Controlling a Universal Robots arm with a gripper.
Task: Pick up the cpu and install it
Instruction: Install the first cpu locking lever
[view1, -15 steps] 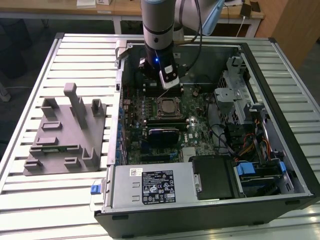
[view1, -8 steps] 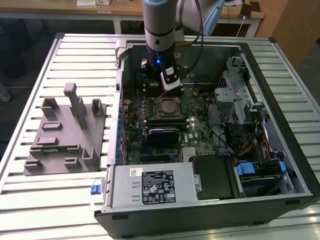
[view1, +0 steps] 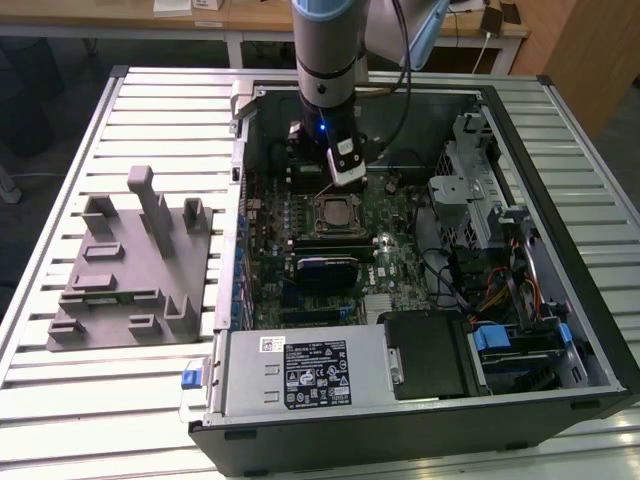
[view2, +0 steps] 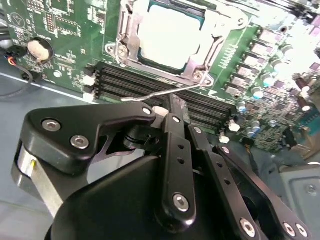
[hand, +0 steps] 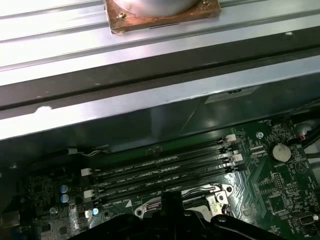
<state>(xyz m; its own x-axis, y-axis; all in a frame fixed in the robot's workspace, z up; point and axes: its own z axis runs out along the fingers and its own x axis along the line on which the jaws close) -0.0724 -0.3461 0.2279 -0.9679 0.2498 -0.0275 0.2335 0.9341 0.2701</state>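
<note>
Counted here are one open black metal computer case (view1: 400, 440), one grey plastic fixture with upright posts (view1: 130, 270) and one silver slatted metal table (view1: 150, 120). There is also one green motherboard (view1: 400, 265) and one pale silver square cpu (view2: 170, 40). Smaller parts number four long black memory slots (hand: 160, 172), one round silver coin battery (view2: 39, 48) and one thin bent wire lever (view2: 165, 92).

Open computer case (view1: 590, 330) lies on slatted table (view1: 60, 200). Arm reaches down into it, gripper (view1: 343, 178) low over green motherboard (view1: 400, 265), just above cpu (view1: 335, 213) sitting in its socket. Grey plastic fixture (view1: 130, 265) stands outside the case on the exterior view's left.
</note>
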